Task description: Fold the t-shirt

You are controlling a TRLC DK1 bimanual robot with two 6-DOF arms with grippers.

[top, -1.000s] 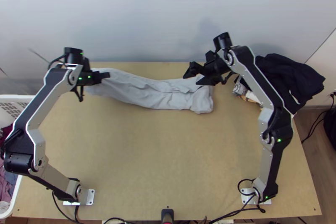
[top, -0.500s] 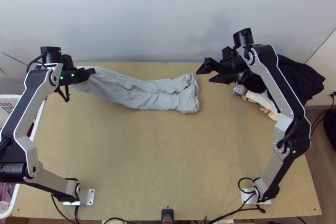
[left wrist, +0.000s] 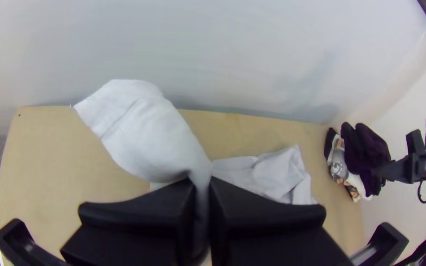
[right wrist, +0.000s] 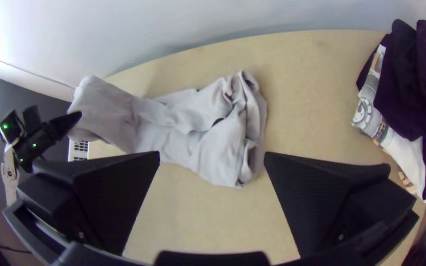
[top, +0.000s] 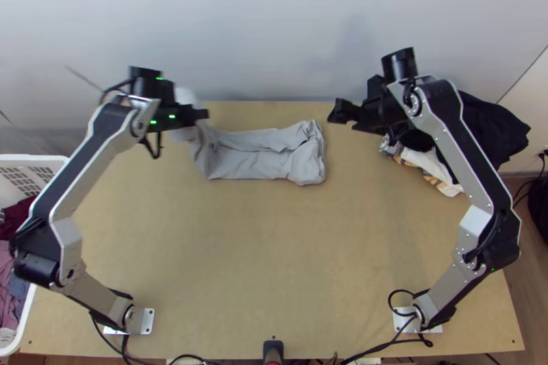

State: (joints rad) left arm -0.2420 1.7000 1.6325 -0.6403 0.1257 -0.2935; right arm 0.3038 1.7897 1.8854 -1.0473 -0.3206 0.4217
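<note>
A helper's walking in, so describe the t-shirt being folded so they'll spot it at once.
On the light wooden table, look toward the far edge, left of the middle. The t-shirt is the wrinkled strip, its left part held up by the left gripper. Its plain pale grey sets it apart from the dark clothes and printed white garment at the right.
</note>
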